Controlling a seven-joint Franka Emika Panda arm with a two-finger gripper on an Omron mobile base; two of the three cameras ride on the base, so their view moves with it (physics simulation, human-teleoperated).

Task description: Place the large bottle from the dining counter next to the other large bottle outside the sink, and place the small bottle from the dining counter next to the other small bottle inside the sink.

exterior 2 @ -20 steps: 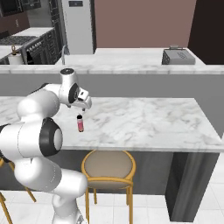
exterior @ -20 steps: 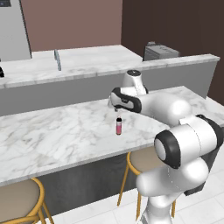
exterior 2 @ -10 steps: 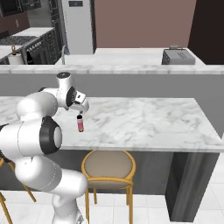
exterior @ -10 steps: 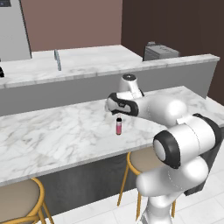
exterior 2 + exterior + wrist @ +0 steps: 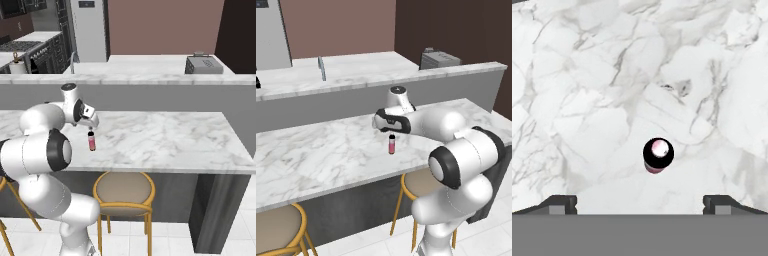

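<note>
the gripper point(image 5: 640, 202) hangs just above the small bottle point(image 5: 391, 144), fingers spread wide and empty. the bottle stands upright on the dining counter point(image 5: 321, 155).

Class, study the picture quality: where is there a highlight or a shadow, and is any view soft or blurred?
Hand view: a bright highlight sits on the small bottle's dark cap, seen from straight above; the marble is sharp. Left base view: the bottle casts only a faint shadow on the dining counter. Right base view: even lighting, slightly soft, no glare.
</note>
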